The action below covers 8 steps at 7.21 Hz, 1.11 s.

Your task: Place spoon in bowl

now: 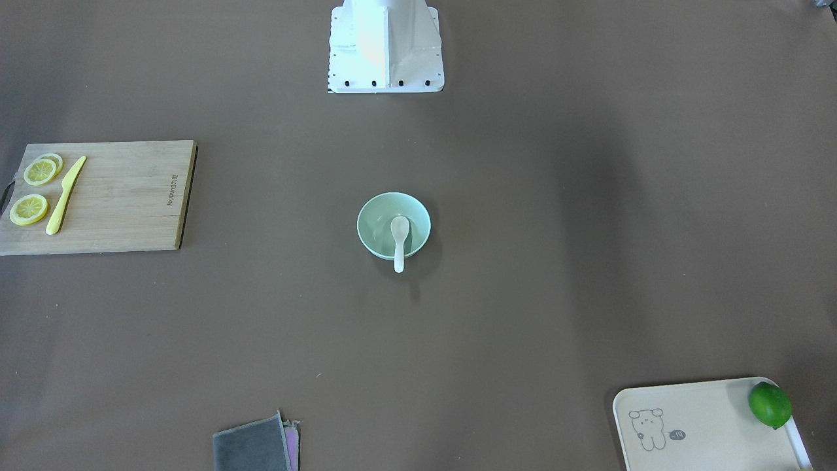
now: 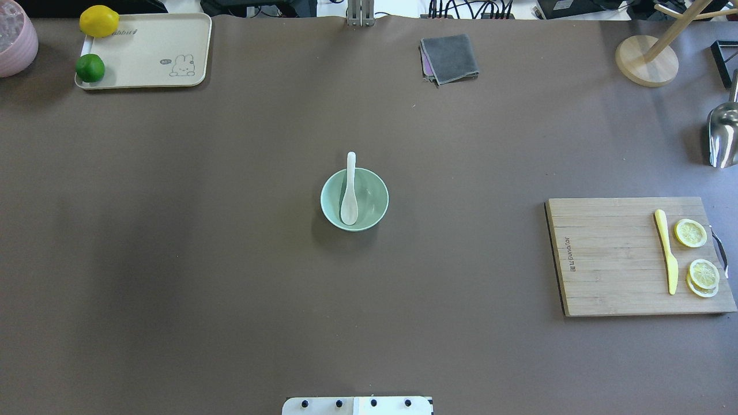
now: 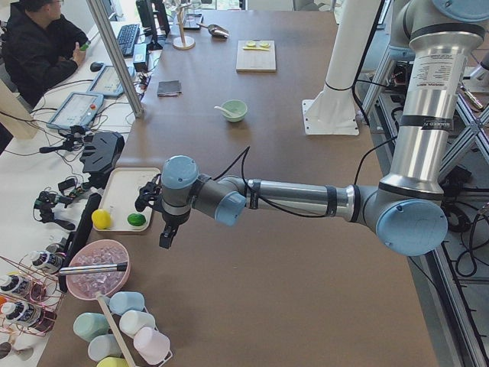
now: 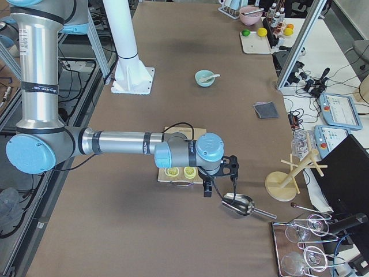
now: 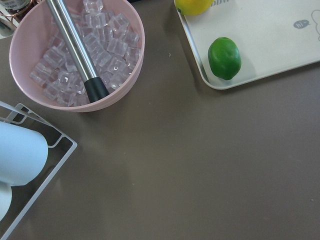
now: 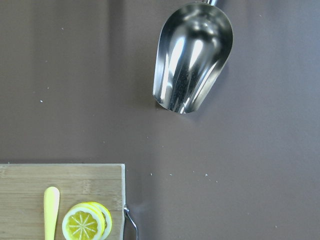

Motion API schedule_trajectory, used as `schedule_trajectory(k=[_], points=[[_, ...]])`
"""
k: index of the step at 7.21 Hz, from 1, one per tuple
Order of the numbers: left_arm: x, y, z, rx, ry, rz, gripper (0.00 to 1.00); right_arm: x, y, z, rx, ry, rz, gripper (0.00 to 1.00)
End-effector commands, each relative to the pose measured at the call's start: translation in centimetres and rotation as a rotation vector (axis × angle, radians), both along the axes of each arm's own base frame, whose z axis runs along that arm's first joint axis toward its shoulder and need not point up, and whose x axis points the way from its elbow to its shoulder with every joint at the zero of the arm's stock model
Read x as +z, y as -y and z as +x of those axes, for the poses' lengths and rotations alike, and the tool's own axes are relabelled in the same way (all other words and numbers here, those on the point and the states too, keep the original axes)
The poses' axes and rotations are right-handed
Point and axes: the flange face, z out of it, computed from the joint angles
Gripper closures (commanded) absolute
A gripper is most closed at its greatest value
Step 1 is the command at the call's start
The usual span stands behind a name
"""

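Observation:
The pale mint-green bowl [image 2: 372, 202] stands at the middle of the table and also shows in the front-facing view [image 1: 376, 219]. The small white spoon [image 2: 349, 196] lies in it, scoop on the bowl's bottom, handle resting on the rim and sticking out on the side away from the robot's base [image 1: 399, 239]. My left gripper [image 3: 166, 235] shows only in the exterior left view, far from the bowl near the tray's end of the table. My right gripper [image 4: 206, 189] shows only in the exterior right view, over the cutting board's end. Both are open.
A wooden cutting board [image 2: 611, 253] with a yellow knife [image 2: 666, 249] and lemon slices [image 2: 691, 233] lies on my right. A cream tray [image 2: 150, 52] holds a lime [image 2: 90, 68] and a lemon [image 2: 99, 21]. A grey cloth [image 2: 450, 57], a metal scoop [image 6: 192, 57] and a pink bowl of ice [image 5: 75, 50] are also here.

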Motion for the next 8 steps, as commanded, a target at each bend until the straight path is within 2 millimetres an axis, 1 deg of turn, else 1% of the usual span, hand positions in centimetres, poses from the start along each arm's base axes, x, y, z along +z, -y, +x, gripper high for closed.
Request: schedule_trajectory(k=[1,2,3,4,5,6,7,8], points=[[-2.6,-1.5,-0.7,-0.001,-0.030,-0.083,0.02,-2.4,-1.1,1.5,-0.009,-0.046,-0.048,0.00],[-0.5,-3.2,-0.9,-0.001,-0.028,-0.108,0.02,-3.2,-1.9,1.9,-0.019,-0.094,-0.081,0.00],[0.3,-3.9,-1.3,-0.008,-0.019,-0.121,0.02,-2.8,-2.1,2.2,-0.026,-0.155,-0.096,0.00],[0.0,-4.3,-1.9,-0.019,-0.019,-0.115,0.02,-2.5,-2.1,2.0,-0.022,-0.141,-0.114,0.00],[0.7,-4.5,-1.7,-0.017,-0.018,-0.129,0.02,-2.4,-2.2,1.9,-0.018,-0.139,-0.121,0.00],[0.7,-4.5,-1.6,-0.016,-0.018,-0.130,0.02,-1.9,-2.3,1.9,-0.016,-0.134,-0.130,0.00],[0.7,-4.5,-1.6,-0.015,-0.017,-0.130,0.02,-0.3,-2.3,1.7,-0.017,-0.116,-0.160,0.00],[0.6,-4.5,-1.6,-0.015,-0.017,-0.128,0.02,0.6,-2.2,1.5,-0.019,-0.091,-0.175,0.00]])
